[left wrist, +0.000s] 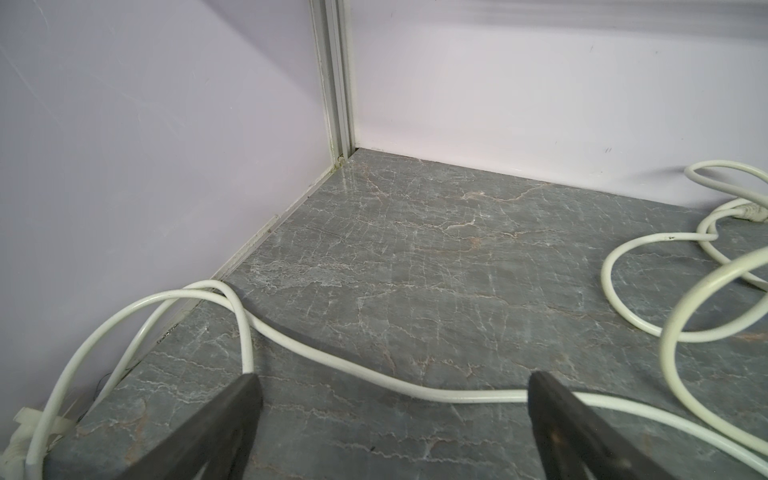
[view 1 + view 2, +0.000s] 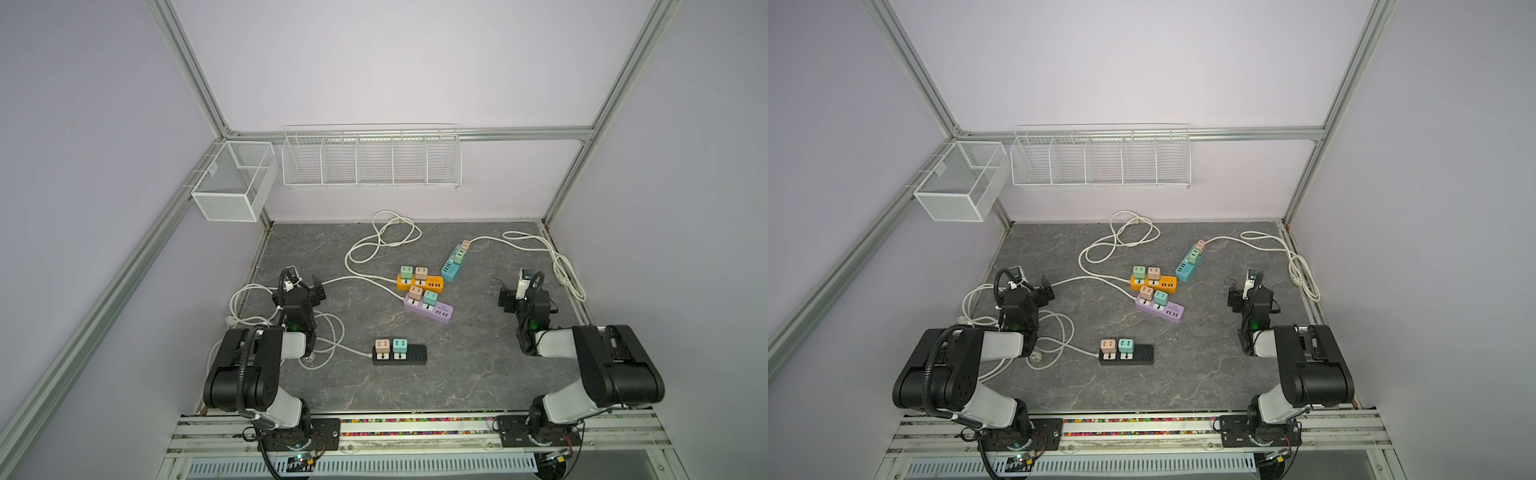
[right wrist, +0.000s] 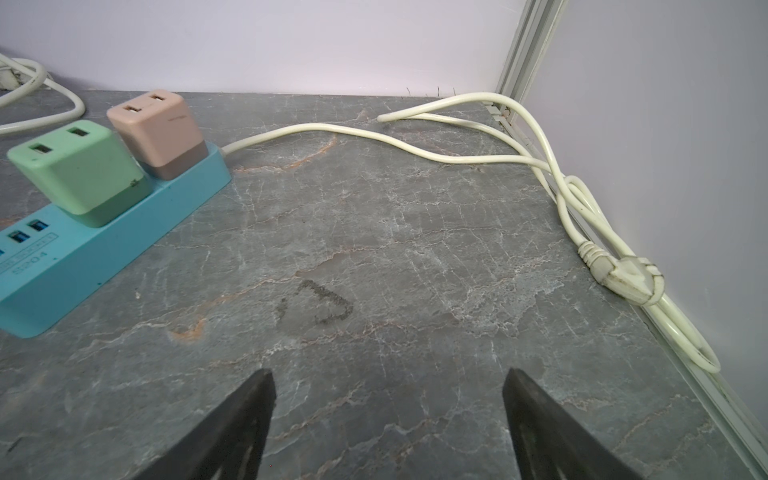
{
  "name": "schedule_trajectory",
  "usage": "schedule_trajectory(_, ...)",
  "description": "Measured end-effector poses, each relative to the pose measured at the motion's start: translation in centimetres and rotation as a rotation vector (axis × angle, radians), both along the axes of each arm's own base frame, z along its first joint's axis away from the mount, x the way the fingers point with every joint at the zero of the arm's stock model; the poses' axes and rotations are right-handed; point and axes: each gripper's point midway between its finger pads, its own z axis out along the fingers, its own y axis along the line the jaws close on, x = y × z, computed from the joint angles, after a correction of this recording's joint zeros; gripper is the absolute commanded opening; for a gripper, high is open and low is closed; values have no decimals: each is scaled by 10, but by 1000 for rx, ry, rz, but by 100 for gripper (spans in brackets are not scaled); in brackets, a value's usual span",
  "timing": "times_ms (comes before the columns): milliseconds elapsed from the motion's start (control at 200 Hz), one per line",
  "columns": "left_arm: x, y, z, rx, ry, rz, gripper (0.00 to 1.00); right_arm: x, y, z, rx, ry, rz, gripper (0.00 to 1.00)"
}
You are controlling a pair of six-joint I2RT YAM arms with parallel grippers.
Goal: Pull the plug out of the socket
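Several power strips lie mid-table in both top views: black (image 2: 409, 357), purple (image 2: 440, 312), orange (image 2: 432, 284) and blue (image 2: 451, 270). Each socket strip carries two cube plugs, one pink and one green or teal. The right wrist view shows the blue strip (image 3: 104, 249) with its green plug (image 3: 79, 174) and pink plug (image 3: 158, 129). My right gripper (image 3: 389, 374) hangs open over bare table, right of the blue strip (image 2: 1187, 268). My left gripper (image 1: 392, 378) stands open at the table's left side above a white cable (image 1: 332, 357), holding nothing.
White cables loop at the back (image 2: 390, 237), along the right edge (image 2: 561, 266) and under the left arm (image 2: 324, 336). A cable's wall plug (image 3: 623, 278) lies by the right wall. Two wire baskets (image 2: 232, 183) (image 2: 371, 158) hang on the back and left walls.
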Motion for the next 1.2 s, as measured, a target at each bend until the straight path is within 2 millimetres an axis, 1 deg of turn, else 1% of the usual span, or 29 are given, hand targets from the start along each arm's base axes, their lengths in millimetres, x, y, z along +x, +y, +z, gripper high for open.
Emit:
schedule_trajectory(610, -1, -1, 1, 0, 6, -9, 100, 0, 1, 0, -8, 0, -3, 89)
schedule_trajectory(760, -3, -2, 13, 2, -16, -18, 100, -1, 2, 3, -28, -7, -20, 89)
schedule_trajectory(855, -5, -3, 25, 0, -39, -21, 100, -1, 1, 9, -36, -26, -33, 89)
schedule_trajectory(1010, -12, -3, 43, -7, -61, -24, 100, -4, -1, 12, -46, -43, -46, 89)
schedule_trajectory(1205, -22, -4, 53, -40, -52, -27, 100, -9, -1, 12, -62, -47, -55, 89)
